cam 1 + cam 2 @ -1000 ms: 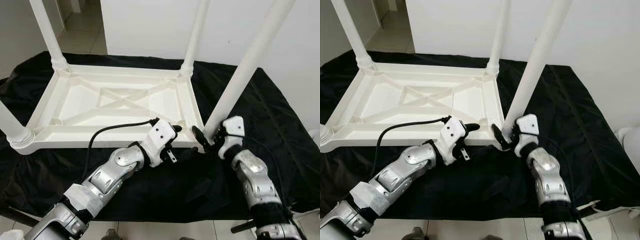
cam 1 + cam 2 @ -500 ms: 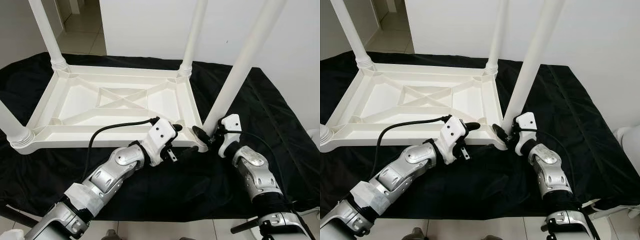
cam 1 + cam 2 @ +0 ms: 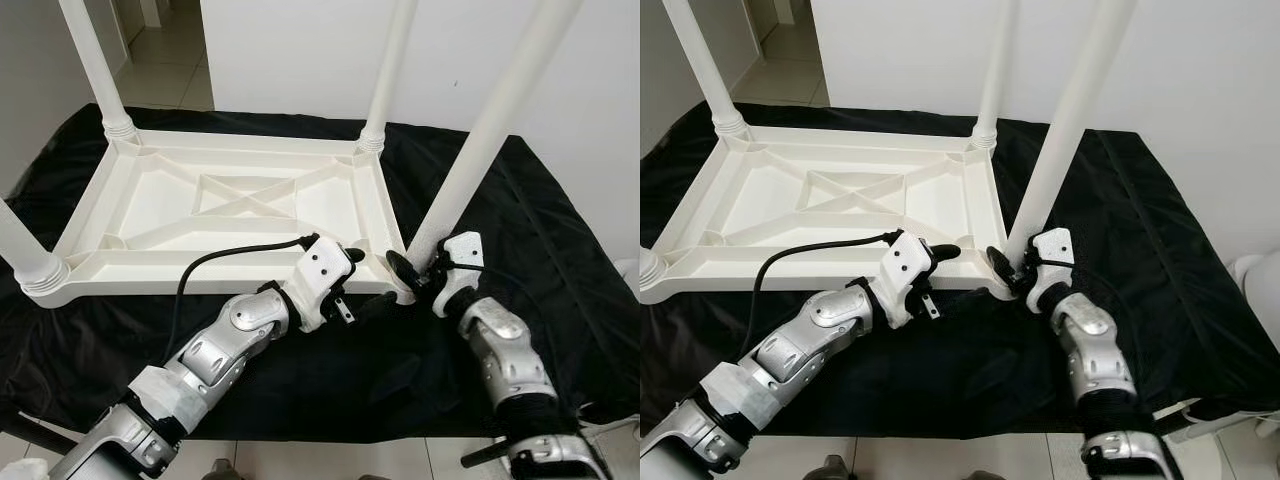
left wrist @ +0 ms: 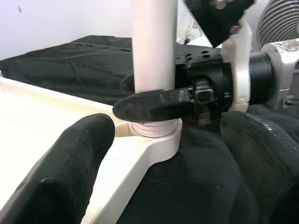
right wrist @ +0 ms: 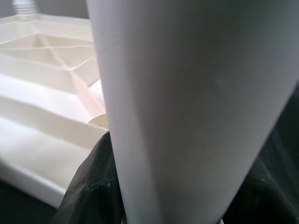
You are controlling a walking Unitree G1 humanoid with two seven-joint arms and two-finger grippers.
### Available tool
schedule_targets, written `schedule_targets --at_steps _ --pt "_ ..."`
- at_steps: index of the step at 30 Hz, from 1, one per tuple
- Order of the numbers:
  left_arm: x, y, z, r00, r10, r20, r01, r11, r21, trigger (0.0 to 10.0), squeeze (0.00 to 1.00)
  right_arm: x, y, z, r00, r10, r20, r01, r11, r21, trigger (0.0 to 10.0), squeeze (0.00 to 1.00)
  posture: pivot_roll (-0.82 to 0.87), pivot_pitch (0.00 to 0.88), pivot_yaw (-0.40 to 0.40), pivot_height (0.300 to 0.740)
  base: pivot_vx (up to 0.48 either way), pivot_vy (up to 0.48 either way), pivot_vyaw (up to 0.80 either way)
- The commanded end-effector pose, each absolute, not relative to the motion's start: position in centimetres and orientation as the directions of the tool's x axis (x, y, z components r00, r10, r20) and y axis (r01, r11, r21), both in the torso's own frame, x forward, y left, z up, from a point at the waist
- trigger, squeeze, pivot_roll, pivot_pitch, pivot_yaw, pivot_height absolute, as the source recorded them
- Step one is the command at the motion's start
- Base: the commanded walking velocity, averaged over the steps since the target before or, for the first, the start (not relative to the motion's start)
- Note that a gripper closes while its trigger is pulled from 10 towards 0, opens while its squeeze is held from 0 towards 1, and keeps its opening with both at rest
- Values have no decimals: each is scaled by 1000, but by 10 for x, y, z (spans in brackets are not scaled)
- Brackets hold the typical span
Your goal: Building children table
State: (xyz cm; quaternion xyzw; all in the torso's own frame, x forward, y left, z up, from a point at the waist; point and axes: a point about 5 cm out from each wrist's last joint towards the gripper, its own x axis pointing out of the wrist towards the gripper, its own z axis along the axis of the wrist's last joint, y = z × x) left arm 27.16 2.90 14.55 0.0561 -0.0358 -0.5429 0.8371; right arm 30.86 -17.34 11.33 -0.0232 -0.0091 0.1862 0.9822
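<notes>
On a desk draped in black cloth [image 3: 560, 260], the upturned white table [image 3: 230, 205] has its near-right leg [image 3: 480, 140] rising steeply from the corner socket, clamped at its foot by the right gripper [image 3: 412, 272], while the left gripper [image 3: 365, 285] hovers spread just beside.

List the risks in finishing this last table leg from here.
1. The leg stands straight in its corner socket, but it may still jam or seat crooked.
2. The right gripper holds it only near the base; the long top could swing or slip.
3. The left gripper hangs open beside the tabletop, not bracing it; the top might slide on the black cloth.
</notes>
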Motion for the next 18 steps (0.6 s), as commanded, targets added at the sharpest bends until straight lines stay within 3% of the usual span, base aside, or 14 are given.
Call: schedule_targets --at_steps 1,5,8,14,18 --pt "261 25 144 182 -983 -34 974 176 141 10000 0 305 -180 100 952 301 -62 -304 952 -46 10000 0 10 0 -58 740 0 0 0" --pt "260 26 143 179 -983 -37 975 172 141 10000 0 302 -173 97 988 143 -66 -143 990 8 10000 0 10 0 -58 740 0 0 0" --pt "260 26 143 178 -983 -37 975 171 141 10000 0 302 -173 97 992 105 -70 -103 994 22 10000 0 10 0 -58 740 0 0 0" --pt "258 26 143 169 -985 -41 977 162 142 10000 0 297 -147 97 988 -144 -60 148 987 68 10000 0 20 0 -55 740 0 0 0" --pt "258 26 142 167 -985 -43 977 159 142 10000 0 296 -140 97 978 -193 -79 200 976 91 10000 0 21 0 -55 740 0 0 0"
